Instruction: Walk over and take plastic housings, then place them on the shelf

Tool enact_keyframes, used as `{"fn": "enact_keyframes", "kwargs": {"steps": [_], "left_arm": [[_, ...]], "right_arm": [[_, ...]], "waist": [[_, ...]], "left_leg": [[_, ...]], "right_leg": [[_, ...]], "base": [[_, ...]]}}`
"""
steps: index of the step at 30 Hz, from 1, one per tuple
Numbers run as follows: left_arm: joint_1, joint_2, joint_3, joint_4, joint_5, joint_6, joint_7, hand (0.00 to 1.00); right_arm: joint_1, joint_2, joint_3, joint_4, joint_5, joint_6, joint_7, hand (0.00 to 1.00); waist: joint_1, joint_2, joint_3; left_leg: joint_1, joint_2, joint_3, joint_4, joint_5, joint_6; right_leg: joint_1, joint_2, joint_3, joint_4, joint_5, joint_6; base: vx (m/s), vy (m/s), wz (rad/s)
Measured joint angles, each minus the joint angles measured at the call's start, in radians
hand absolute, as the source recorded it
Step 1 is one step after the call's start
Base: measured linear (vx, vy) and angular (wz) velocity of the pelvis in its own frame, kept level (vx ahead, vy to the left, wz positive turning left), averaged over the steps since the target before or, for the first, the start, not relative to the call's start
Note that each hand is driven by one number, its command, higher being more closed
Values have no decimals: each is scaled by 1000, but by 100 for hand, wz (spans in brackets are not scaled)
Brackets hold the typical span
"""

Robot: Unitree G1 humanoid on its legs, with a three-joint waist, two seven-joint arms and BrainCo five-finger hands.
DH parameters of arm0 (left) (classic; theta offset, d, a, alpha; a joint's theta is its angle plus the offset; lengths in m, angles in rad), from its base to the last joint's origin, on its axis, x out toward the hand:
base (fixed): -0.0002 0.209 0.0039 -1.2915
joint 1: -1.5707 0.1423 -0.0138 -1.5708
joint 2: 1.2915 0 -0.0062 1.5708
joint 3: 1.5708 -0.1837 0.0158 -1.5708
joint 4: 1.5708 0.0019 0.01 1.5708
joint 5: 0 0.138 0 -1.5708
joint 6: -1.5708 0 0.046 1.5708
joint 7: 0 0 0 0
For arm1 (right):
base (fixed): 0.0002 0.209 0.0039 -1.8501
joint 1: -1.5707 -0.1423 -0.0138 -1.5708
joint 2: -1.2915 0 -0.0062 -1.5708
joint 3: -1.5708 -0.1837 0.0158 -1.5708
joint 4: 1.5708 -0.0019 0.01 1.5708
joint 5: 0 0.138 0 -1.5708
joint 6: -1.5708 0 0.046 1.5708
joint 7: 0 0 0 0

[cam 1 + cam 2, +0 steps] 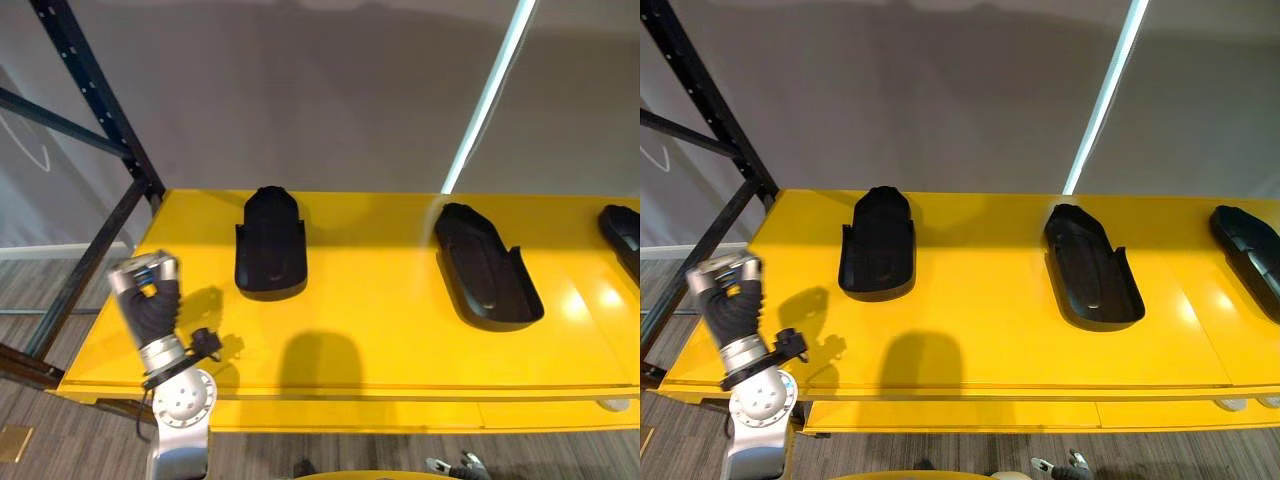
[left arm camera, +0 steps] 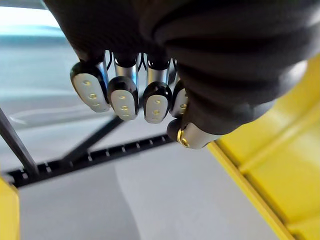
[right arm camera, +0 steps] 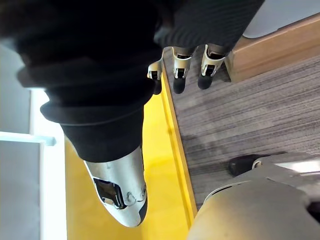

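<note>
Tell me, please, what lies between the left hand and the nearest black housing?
Nothing: the left eye view shows bare yellow shelf between the left hand and that housing.

Bright even light, pale glare on the yellow shelf (image 1: 380, 330), soft shadows beside black housings (image 1: 270, 250)

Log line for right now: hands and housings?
left hand: shut, empty, at left front corner of yellow shelf | right hand: open, empty, beside shelf edge | left housing, middle housing, right housing: on shelf, untouched
</note>
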Motion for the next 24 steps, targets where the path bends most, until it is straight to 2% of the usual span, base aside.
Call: {"fn": "enact_keyframes", "kwargs": {"steps": [3,7,9,10,12,13,18,24], "left_arm": [[29,-14,90,92,-48,23,32,100],[59,-43,152,284,-105,74,22,100],[69,-60,165,395,-126,112,-17,100],[71,-67,163,512,-139,135,-53,100],[70,-68,159,639,-164,155,-92,100],[70,-68,159,742,-180,166,-118,0],[71,-68,117,977,-204,181,-218,0],[36,-44,-3,1092,-197,164,-314,0]], "right_arm": [[15,1,1,-15,0,1,-10,0],[22,10,3,-50,0,7,-9,0],[21,18,2,-66,0,14,-9,0],[21,28,2,-94,0,26,-9,0],[21,37,-1,-119,1,34,-8,0],[22,47,-8,-134,1,39,-7,0],[21,68,-15,-138,1,46,-7,0],[-13,95,-50,-115,11,45,-5,0]], "waist": [[14,-1,-1],[21,-7,-7],[24,-14,-12],[26,-19,-15],[24,-22,-17],[24,-22,-17],[31,-34,-24],[26,-24,-22]], "left_leg": [[-1,1,0,0,-7,6],[4,8,40,0,-12,2],[4,12,59,1,-12,2],[8,11,66,0,-12,2],[14,11,68,0,-12,2],[20,9,68,0,-12,2],[33,-1,68,0,-11,0],[40,-10,67,0,-17,1]], "right_leg": [[10,-1,-8,0,0,0],[13,-3,-24,-1,0,0],[12,-3,-26,-3,-1,-1],[12,-4,-31,1,-4,-2],[12,-6,-37,12,-14,-1],[14,-10,-44,22,-23,-1],[14,-21,-54,39,-50,5],[14,-26,-44,33,-54,10]], "base": [[-63,-22,7],[-38,-22,1],[-25,-27,-7],[0,0,0],[0,0,0],[0,0,0],[20,1,7],[59,10,-3]]}}
